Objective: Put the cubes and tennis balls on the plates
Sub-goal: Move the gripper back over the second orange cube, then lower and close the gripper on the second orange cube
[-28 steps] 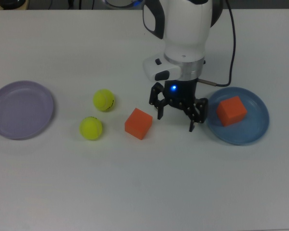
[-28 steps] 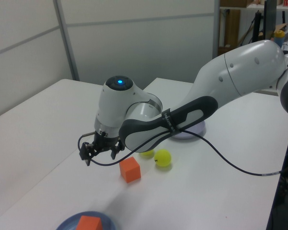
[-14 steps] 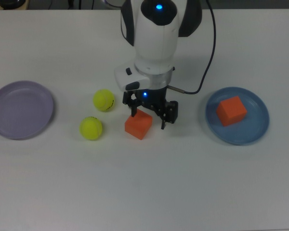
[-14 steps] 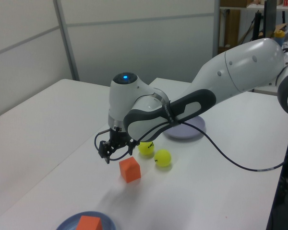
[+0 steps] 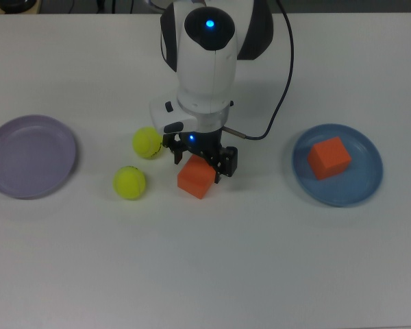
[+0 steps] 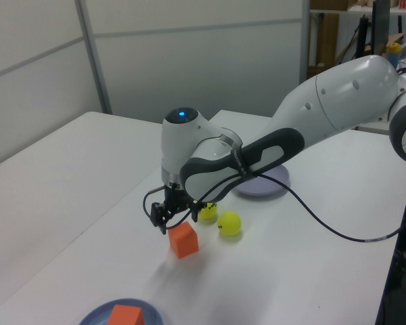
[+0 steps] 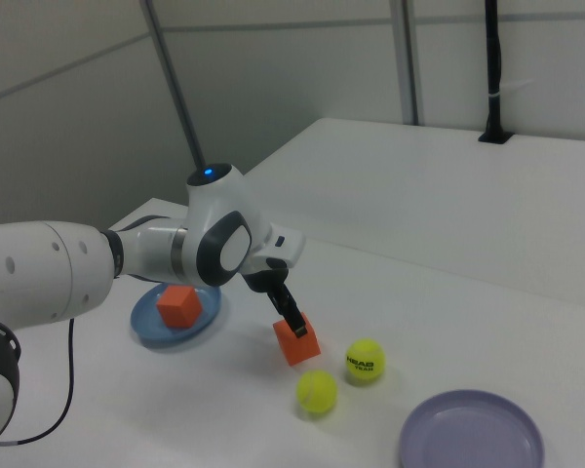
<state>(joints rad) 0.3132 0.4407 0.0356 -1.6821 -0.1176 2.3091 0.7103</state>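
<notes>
One orange cube [image 5: 196,177] lies on the table near the middle of the top view. My gripper [image 5: 197,163] hangs open just over it, one finger on each side of its top. The left view shows the gripper [image 6: 166,218] slightly above the cube [image 6: 183,240], apart from it. The other cube [image 5: 329,157] rests on the blue plate [image 5: 356,185] at the top view's right. Two tennis balls [image 5: 148,142] [image 5: 129,182] sit on the table to the left of the gripper in the top view. The lavender plate [image 5: 29,156] at the far left holds nothing.
The white arm and its black cable [image 5: 284,75] reach in from the far edge in the top view. The nearer tennis ball lies close to the gripper's finger on the left in the top view. In the right view, the lavender plate [image 7: 471,439] is at the bottom right.
The gripper has travelled from beside the blue plate leftward in the top view and dropped to just over the loose cube. Cubes, balls and plates have not moved.
</notes>
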